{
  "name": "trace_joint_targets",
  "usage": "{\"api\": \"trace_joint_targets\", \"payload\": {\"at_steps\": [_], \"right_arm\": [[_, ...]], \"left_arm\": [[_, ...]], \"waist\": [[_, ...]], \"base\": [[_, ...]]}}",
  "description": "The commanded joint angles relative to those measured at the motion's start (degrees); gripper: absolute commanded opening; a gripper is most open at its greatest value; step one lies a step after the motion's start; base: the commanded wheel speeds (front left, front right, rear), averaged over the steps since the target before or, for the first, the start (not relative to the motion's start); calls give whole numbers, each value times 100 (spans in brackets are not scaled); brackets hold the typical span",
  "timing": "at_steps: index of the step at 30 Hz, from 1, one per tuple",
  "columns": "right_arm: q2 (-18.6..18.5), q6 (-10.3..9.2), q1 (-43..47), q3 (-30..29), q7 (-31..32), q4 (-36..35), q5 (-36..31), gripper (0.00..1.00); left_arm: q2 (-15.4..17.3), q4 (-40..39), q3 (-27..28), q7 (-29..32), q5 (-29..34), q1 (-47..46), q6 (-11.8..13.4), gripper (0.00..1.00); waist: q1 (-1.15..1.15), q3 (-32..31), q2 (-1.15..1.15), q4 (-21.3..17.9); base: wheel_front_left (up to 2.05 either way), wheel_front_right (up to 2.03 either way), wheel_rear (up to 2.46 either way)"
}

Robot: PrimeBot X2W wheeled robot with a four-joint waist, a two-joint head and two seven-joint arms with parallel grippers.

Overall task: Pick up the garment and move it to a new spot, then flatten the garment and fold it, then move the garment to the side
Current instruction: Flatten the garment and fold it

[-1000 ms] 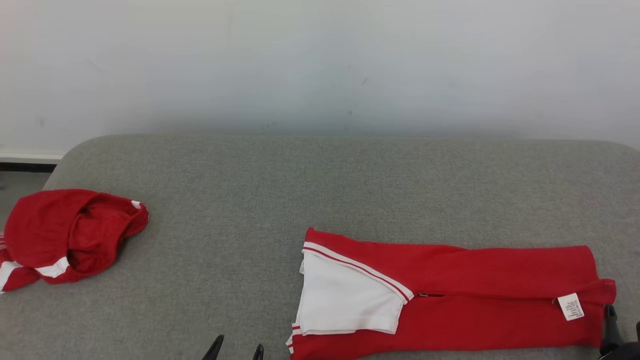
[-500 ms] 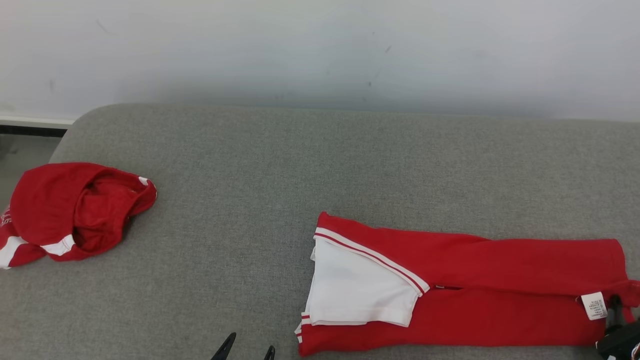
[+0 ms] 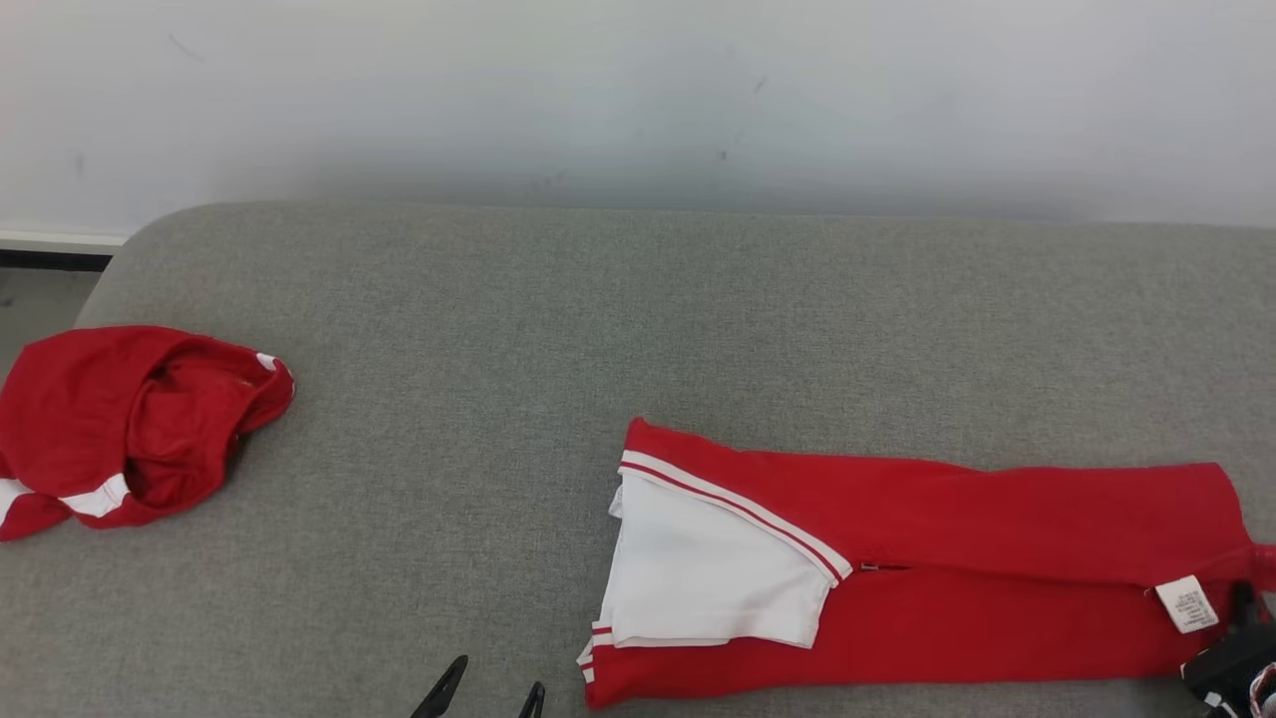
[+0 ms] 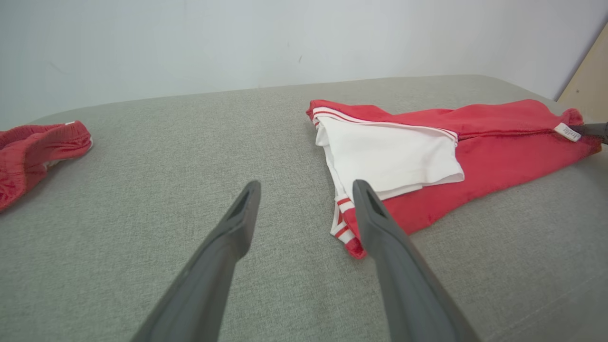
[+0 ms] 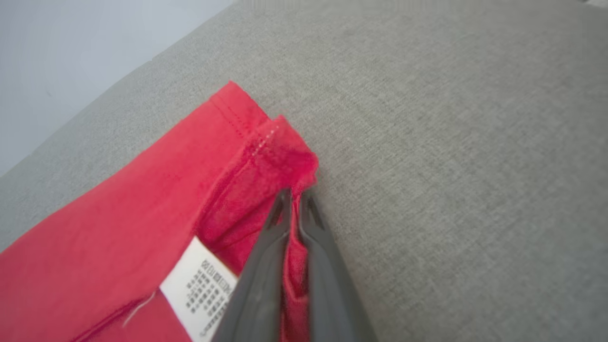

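Folded red garment on grey worktop, right fingers pinched onto its hem corner — just beside the label, left fingers spread wide, empty.

You have a grey, fabric-covered tabletop with a rounded far-left corner. Two things lie directly on it. The garment, red with a white panel, lies stretched flat along the near edge toward the right. A crumpled red piece sits well apart from it, at the left edge.
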Motion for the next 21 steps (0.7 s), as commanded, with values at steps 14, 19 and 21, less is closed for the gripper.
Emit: {"api": "trace_joint_targets", "payload": {"at_steps": [14,19,21], "right_arm": [[-638,-6,35,704,-182,-1297,-268,0],[-468,-6,126,948,88,-2111,-355,0],[-451,-6,150,1016,319,-2487,-360,0]], "left_arm": [[-67,3,27,-28,58,12,-37,100],[-133,58,2,-28,31,40,-85,100],[-165,84,3,-28,14,50,-88,100]], "waist": [[-1,-161,-1,-263],[-1,-228,-1,-244],[-1,-258,-1,-223]], "base": [[0,0,0],[0,0,0],[0,0,0]]}}
